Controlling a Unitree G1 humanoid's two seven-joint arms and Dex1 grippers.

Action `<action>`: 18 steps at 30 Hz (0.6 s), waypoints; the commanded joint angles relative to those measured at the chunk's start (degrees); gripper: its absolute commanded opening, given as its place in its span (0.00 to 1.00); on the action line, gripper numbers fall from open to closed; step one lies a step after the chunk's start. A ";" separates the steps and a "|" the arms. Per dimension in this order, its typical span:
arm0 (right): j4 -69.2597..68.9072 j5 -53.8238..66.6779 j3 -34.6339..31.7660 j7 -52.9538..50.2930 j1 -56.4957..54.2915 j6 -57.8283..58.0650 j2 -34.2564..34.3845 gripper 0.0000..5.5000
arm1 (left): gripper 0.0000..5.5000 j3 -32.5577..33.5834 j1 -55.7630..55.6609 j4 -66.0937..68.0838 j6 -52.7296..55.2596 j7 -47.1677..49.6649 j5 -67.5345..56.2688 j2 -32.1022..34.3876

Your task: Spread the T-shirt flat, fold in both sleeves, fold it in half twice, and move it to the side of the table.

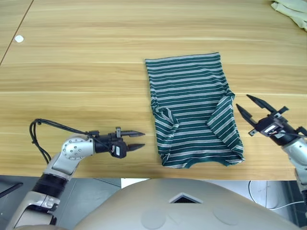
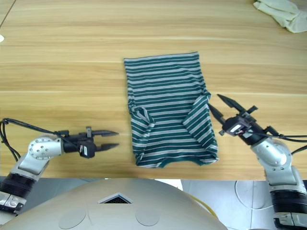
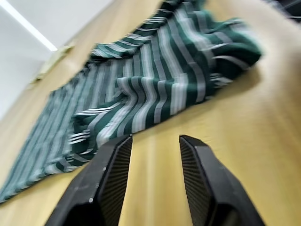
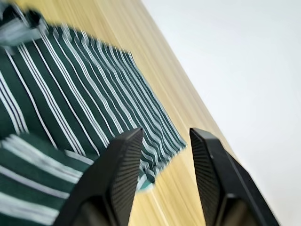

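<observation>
Green striped T-shirt [image 1: 192, 105], both sleeves folded inward, lying at the centre of the wooden surface [image 1: 86, 72]. Left end effector [image 1: 142, 140], released and empty, lies near-left of the shirt. Right end effector [image 1: 242, 101], likewise released, is just beside its right edge. Pale cloth [image 1: 292, 12] at the far right corner.
</observation>
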 commanded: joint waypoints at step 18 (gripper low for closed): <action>20.28 -4.25 1.57 -0.91 -18.04 -2.99 2.09 0.33 | 0.34 -8.77 -2.98 3.79 -3.59 4.23 6.76 -5.49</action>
